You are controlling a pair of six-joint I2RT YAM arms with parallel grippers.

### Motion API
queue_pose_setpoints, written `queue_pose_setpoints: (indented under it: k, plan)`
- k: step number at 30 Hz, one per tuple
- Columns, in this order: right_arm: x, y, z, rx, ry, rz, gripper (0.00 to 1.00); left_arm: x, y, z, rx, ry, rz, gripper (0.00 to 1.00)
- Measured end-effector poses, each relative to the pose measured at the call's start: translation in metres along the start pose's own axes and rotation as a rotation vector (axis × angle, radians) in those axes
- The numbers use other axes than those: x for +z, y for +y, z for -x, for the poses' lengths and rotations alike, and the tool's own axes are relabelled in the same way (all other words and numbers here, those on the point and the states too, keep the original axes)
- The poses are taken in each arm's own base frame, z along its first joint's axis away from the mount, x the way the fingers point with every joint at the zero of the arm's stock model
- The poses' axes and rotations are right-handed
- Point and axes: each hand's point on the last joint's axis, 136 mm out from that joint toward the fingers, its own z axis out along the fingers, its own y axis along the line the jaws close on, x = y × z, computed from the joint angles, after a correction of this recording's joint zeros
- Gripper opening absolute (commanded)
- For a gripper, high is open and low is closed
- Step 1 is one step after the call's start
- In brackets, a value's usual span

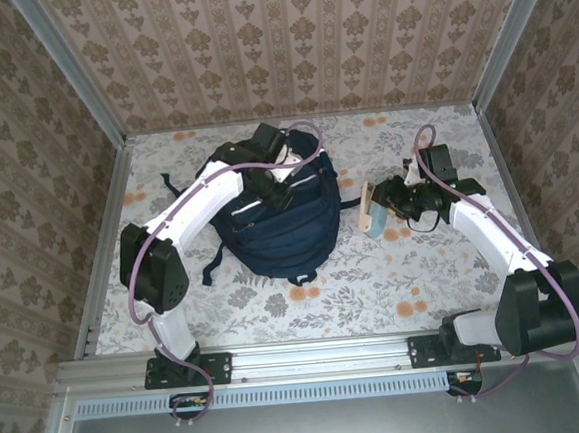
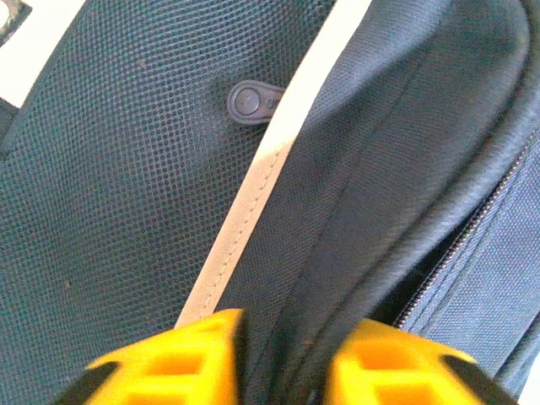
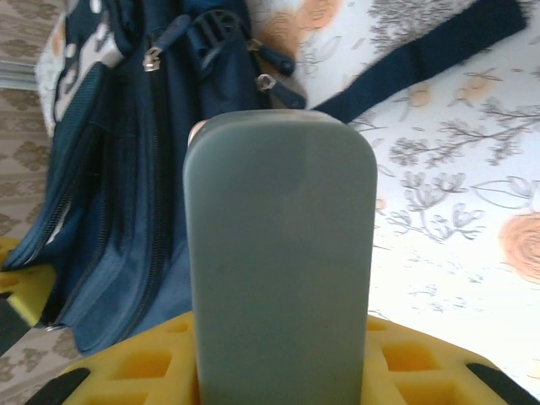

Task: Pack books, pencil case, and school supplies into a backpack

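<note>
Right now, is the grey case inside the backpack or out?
Out: the right end effector holds the grey case beside the backpack, above the table.

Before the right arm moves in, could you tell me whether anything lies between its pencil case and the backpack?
Yes, a strap: only table and one of the bag's dark straps separate the pencil case from the backpack, though the left gripper sits on its top.
</note>
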Motion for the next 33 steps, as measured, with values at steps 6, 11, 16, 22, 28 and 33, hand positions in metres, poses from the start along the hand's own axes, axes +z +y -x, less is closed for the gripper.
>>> queue_pose_setpoints:
  k: [6,11,16,22,28,33]
  plan:
    - [0.006,0.044,-0.009,-0.009,0.025,0.146,0.35,-0.009,-0.001,0.008,0.02,-0.045,0.014,0.04]
    - [0.011,0.087,-0.027,-0.019,0.063,0.269,0.35,-0.036,-0.007,0.025,0.066,-0.171,0.073,0.04]
    - [0.027,0.115,-0.04,0.027,0.119,0.321,0.34,-0.05,-0.024,0.037,0.111,-0.266,0.104,0.02]
    - [0.053,0.112,-0.04,0.156,0.154,0.29,0.33,-0.051,-0.031,0.045,0.084,-0.31,0.111,0.02]
    - [0.074,0.107,-0.037,0.254,0.142,0.262,0.33,-0.051,-0.034,0.046,0.061,-0.317,0.091,0.02]
    - [0.093,0.119,-0.025,0.302,0.088,0.277,0.34,-0.051,-0.036,0.047,0.043,-0.322,0.074,0.02]
